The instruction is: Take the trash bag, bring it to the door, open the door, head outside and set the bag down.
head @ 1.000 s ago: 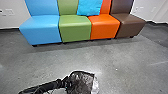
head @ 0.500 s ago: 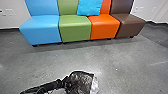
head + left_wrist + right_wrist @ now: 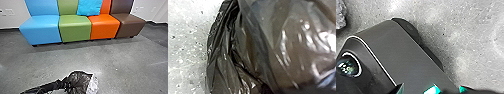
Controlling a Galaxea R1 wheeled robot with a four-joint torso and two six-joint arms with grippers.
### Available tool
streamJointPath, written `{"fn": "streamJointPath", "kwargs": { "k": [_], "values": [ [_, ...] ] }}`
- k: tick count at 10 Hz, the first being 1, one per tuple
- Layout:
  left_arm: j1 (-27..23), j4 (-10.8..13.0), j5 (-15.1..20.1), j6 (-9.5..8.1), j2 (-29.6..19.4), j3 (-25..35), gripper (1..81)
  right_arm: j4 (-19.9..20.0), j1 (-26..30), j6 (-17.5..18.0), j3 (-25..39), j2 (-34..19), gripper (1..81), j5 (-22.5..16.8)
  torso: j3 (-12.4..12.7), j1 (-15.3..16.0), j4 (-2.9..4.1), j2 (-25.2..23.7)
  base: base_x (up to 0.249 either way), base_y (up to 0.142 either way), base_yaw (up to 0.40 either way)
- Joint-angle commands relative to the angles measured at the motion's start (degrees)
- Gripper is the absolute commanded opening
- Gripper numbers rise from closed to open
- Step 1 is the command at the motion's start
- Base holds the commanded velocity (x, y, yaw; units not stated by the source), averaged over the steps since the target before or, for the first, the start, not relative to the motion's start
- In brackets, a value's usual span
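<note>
- See bag (image 3: 78, 81) at six o'clock in the head view, against the end of left arm (image 3: 43, 87); judge pickup as begun, perhaps done
- Cannot tell whether clamped in left gripper (image 3: 66, 83) or merely touched by it, nor whether lifted off floor (image 3: 115, 60)
- Cannot tell the state of right gripper (image 3: 448, 89), near base (image 3: 396, 50)
- Count carrying, opening door, going outside and setting down as left to do
- Mind chairs (image 3: 75, 28) from eleven to one o'clock, with wall (image 3: 12, 20) behind; judge straight ahead as blocked
- Find open room between bag and chairs, and out towards three o'clock; probably enough for turning, given care with loose plastic
</note>
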Motion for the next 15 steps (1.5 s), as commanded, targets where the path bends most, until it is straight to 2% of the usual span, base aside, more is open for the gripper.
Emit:
{"fn": "streamJointPath", "kwargs": {
  "k": [1,4,5,6,7,10,11,15],
  "values": [
    [-6.4,-0.5,3.4,-0.07,-0.6,-0.2,1.0,0.0,1.0,0.0,1.5,-3.6,81.1,-4.3,0.0,0.0,-0.02,0.0,0.0,0.0,0.0],
    [-5.9,-0.3,3.4,0.36,-0.6,0.2,1.0,0.0,1.0,0.0,1.3,-3.5,81.1,-4.3,0.0,0.0,-0.02,0.0,0.0,0.0,0.0],
    [-5.5,0.1,3.5,1.6,-0.7,0.2,1.0,-0.2,1.0,0.0,1.3,-3.4,81.1,-4.3,0.0,0.0,-0.02,0.0,0.0,0.0,0.0],
    [-5.3,0.2,3.5,1.77,-1.0,0.2,1.0,-0.2,1.0,0.0,1.3,-3.4,81.1,-4.3,0.0,0.0,-0.02,0.0,0.0,0.0,0.0],
    [-5.3,0.1,3.5,1.77,-1.2,0.2,1.0,-0.2,1.0,0.0,1.3,-3.4,81.1,-4.3,0.0,-3.7,0.0,5.7,0.0,0.0,0.0],
    [-5.3,0.2,4.4,1.86,-1.4,0.9,1.0,-0.2,1.0,0.0,1.1,-3.2,81.1,-4.3,0.0,-5.7,-0.02,8.9,0.0,0.0,0.0],
    [-5.3,0.1,5.0,1.77,-2.0,1.9,1.0,-0.2,1.0,0.0,1.0,-3.2,81.1,-4.3,4.0,-7.1,-0.02,11.2,0.0,0.0,0.0],
    [-6.6,-0.9,4.9,1.77,-6.4,10.6,1.0,-0.2,1.0,-0.1,-0.7,-1.2,81.1,-4.4,9.3,-11.3,-0.02,18.0,0.0,0.0,0.0]
  ]
}}
